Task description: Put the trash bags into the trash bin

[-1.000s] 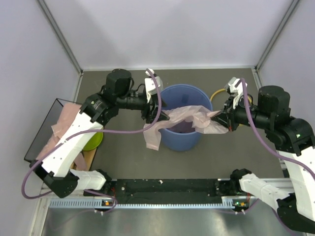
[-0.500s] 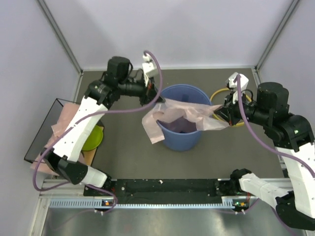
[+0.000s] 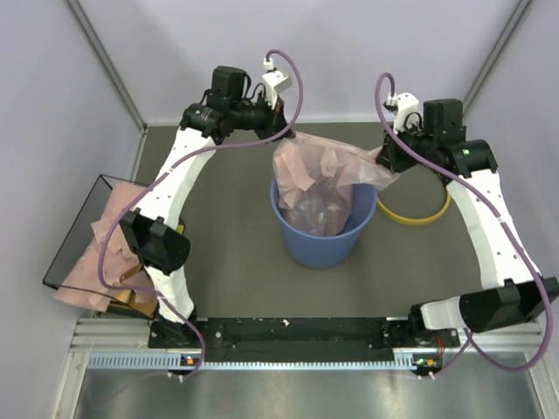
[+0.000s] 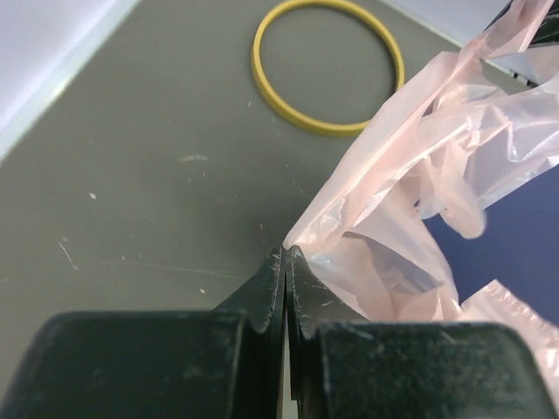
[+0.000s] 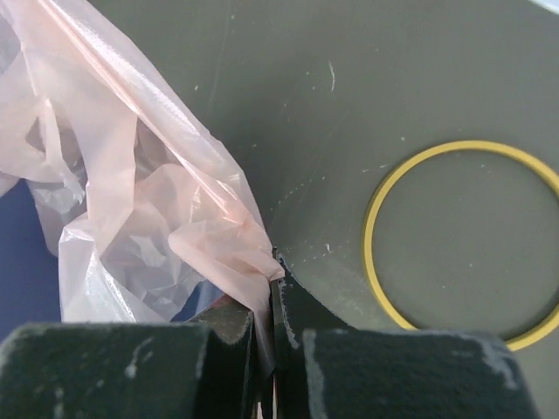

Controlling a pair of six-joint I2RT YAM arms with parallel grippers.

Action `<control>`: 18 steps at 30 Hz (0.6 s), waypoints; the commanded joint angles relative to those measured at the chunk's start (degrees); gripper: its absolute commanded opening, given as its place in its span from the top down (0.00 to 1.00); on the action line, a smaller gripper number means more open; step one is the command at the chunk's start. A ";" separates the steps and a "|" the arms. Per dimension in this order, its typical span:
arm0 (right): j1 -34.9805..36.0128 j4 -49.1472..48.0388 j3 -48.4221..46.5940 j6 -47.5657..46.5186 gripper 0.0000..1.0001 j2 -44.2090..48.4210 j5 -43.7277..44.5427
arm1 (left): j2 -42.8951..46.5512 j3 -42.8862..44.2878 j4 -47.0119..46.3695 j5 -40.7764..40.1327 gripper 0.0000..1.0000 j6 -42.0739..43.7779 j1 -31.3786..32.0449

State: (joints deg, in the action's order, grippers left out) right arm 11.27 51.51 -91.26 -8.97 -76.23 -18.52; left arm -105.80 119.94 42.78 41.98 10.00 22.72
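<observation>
Both arms reach out over the far half of the surface [image 3: 227,227], with one trash bag [image 3: 323,170] strung between them. The left gripper [image 4: 286,253] is closed tight on the bag's left top corner; in the left wrist view the two fingers meet with only a thin pinch of pink film between them. The right gripper [image 5: 275,257] is likewise clamped on the opposite corner, with the film bunched into the seam between its fingers. The trash bag is pale pink, translucent and heavily crinkled. Its top edge is drawn out between the two grippers above the far rim of the trash bin [image 3: 319,249], and its body hangs down into the bin's mouth (how deep it reaches cannot be told, as the folds hide the bottom). The trash bin is blue and upright, and stands mid-surface between the arms. Its blue wall shows on the near side, and dark blue interior shows through the film in both wrist views. A yellow ring [image 3: 415,223] lies flat on the surface just to the right of the bin, under the right arm and apart from the rim, with nothing inside it. At the left edge, well apart from the bin, a pile of trash bags [image 3: 96,253] of the same pink sits in a dark-edged tray [image 3: 72,229] and spills over its near end. The surface is dark grey and scuffed, with fine scratches and specks showing in the wrist views.
</observation>
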 commanded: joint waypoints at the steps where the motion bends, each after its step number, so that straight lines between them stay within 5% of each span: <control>1: -2.83 0.26 -2.78 -0.52 1.00 -2.34 -2.03 | -2.57 1.88 2.48 -2.61 1.00 -0.07 -1.80; 8: -6.78 5.26 0.81 -3.85 1.00 -3.14 -9.85 | -2.40 -0.94 8.36 1.79 0.97 -0.76 -4.78; 11: -6.78 5.88 3.11 -5.08 1.00 -2.52 -13.81 | -1.00 -1.55 8.54 7.31 0.89 -2.96 -8.73; 15: -6.78 6.85 4.07 -6.40 1.00 -2.61 -15.84 | 3.04 -3.04 5.47 9.26 0.66 -6.74 -13.92; 16: -6.78 7.03 4.42 -7.10 1.00 -2.44 -15.93 | 5.32 -3.31 3.90 9.09 0.51 -7.01 -15.58; 18: -6.79 7.38 4.69 -7.64 1.00 -2.17 -16.54 | 7.44 -1.82 3.80 7.51 0.40 -5.00 -16.04</control>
State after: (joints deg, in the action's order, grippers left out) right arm 5.19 57.52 -86.65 -13.63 -80.49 -31.75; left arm -107.35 116.51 50.04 48.36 5.58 9.19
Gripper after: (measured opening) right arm 0.003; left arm 0.500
